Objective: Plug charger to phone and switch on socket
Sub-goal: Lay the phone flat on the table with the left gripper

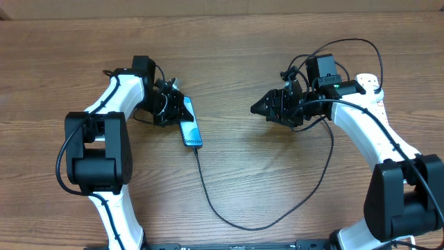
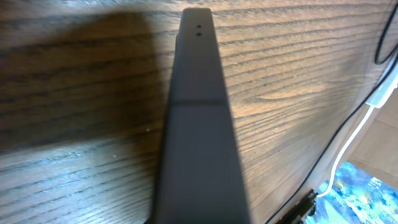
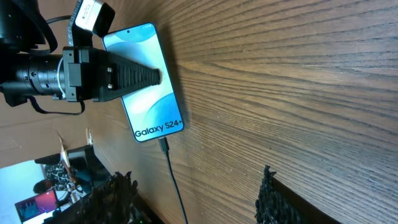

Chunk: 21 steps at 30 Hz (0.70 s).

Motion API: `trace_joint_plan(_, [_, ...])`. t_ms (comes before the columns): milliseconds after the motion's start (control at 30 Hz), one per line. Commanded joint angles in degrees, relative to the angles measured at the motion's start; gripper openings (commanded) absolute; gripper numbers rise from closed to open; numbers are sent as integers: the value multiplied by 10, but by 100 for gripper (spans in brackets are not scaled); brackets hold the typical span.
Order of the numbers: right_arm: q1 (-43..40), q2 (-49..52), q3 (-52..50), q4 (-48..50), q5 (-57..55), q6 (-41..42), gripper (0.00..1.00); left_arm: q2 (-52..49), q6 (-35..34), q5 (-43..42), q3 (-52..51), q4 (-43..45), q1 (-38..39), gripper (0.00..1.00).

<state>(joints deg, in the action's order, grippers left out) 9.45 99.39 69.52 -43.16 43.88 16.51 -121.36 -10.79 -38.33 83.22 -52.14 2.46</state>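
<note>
The phone [image 1: 192, 132] is held tilted above the wooden table with its blue screen lit; its white "Galaxy S24+" band [image 3: 159, 129] is at the near end. The charger's connector [image 3: 163, 146] sits in that end, and the thin black cable [image 1: 229, 219] loops across the table toward the right arm. My left gripper [image 1: 184, 110] is shut on the phone, and its tip [image 3: 157, 76] lies over the screen. In its own view the phone's edge forms one dark wedge [image 2: 198, 15] hiding the fingers. My right gripper [image 1: 255, 109] stands open, right of the phone, pointing at it, nothing between its fingers [image 3: 106, 193]. The socket is out of view.
Bare wood table [image 1: 277, 42] surrounds the phone. The cable's loop [image 1: 305, 198] runs near the front edge, in front of the right arm. A thin white cord [image 2: 354, 137] and a black cord hang at the right of the left wrist view.
</note>
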Motion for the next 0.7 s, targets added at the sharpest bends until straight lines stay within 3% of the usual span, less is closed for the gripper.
trace_joint_plan(0, [-2, -2, 12, -1, -3, -3, 66, -2, -8, 11, 9, 1, -5, 4])
trace_joint_plan(200, [-2, -2, 12, -3, -3, -3, 66, -2, -8, 33, 8, 1, -5, 15])
trace_joint_plan(367, [-2, -2, 12, -9, -3, -3, 66, -2, -13, 42, 8, 0, -5, 18])
trace_joint_plan(567, [-2, -2, 12, -16, -3, -3, 66, -2, -13, 42, 8, -1, -5, 36])
trace_joint_plan(667, [-2, -2, 12, -16, -3, -3, 66, -2, -13, 42, 8, -1, -5, 38])
